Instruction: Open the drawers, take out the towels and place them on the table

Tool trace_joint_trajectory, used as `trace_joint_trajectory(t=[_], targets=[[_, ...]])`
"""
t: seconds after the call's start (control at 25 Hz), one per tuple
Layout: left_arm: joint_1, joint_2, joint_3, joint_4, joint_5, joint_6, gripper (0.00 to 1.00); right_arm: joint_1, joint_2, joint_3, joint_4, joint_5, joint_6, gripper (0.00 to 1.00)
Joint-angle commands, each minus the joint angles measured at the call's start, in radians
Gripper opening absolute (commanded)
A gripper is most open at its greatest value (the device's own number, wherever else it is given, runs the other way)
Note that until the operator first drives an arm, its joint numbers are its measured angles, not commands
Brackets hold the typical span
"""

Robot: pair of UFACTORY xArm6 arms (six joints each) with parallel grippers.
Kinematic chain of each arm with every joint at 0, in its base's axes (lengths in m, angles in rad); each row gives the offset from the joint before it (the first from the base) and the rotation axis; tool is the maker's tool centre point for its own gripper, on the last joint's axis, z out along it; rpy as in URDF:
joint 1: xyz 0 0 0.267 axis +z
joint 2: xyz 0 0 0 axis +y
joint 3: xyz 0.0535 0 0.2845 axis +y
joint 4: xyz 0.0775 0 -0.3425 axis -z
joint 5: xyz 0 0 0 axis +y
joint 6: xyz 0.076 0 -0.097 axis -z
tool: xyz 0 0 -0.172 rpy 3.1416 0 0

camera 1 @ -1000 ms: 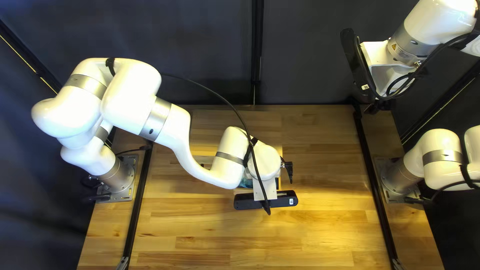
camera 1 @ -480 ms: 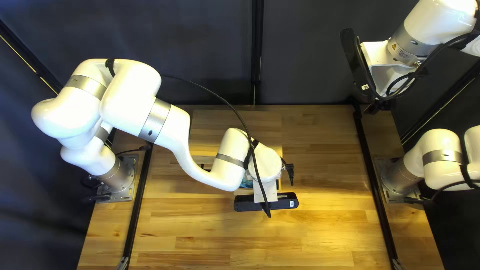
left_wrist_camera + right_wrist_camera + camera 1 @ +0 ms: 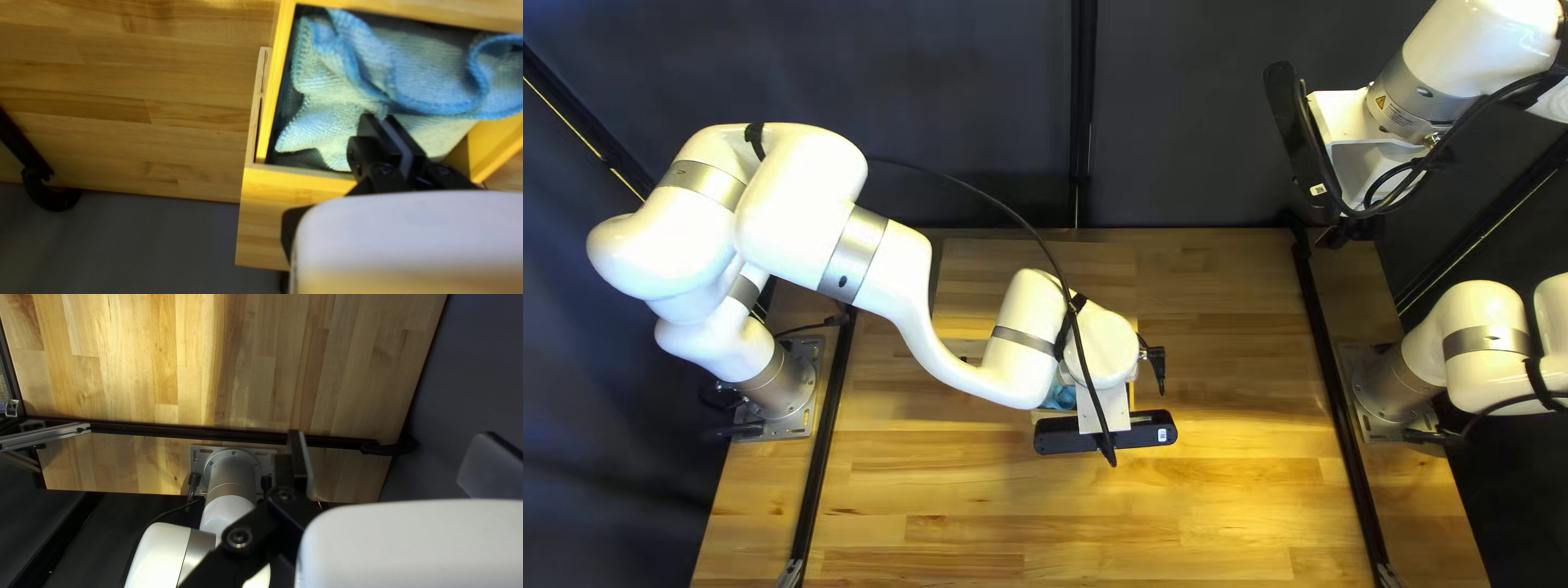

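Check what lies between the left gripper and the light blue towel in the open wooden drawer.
Nothing. In the left wrist view the left gripper is shut with its tips pinching the light blue towel inside the open wooden drawer.

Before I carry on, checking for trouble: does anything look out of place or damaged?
Nothing damaged or spilled. The blue towel lies crumpled in the open drawer, left gripper shut on a fold.
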Motion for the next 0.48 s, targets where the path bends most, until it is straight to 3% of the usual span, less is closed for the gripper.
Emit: trace_joint_trajectory(t=[0.04, 0.4, 0.44, 0.48], targets=[[0.0, -0.004, 0.002, 0.001, 0.004, 0.0, 0.0, 0.0, 0.0, 0.0, 0.0, 0.0, 0.0, 1.0], [0.01, 0.022, 0.012, -0.005, -0.023, 0.013, 0.0, 0.0, 0.0, 0.0, 0.0, 0.0, 0.0, 1.0], [0.011, 0.021, 0.014, -0.007, -0.023, 0.015, 0.29, 0.0, 0.0, 0.0, 0.0, 0.0, 0.0, 1.0], [0.012, 0.021, 0.015, -0.01, -0.024, 0.017, 1.0, 0.0, 0.0, 0.0, 0.0, 0.0, 0.0, 1.0]])
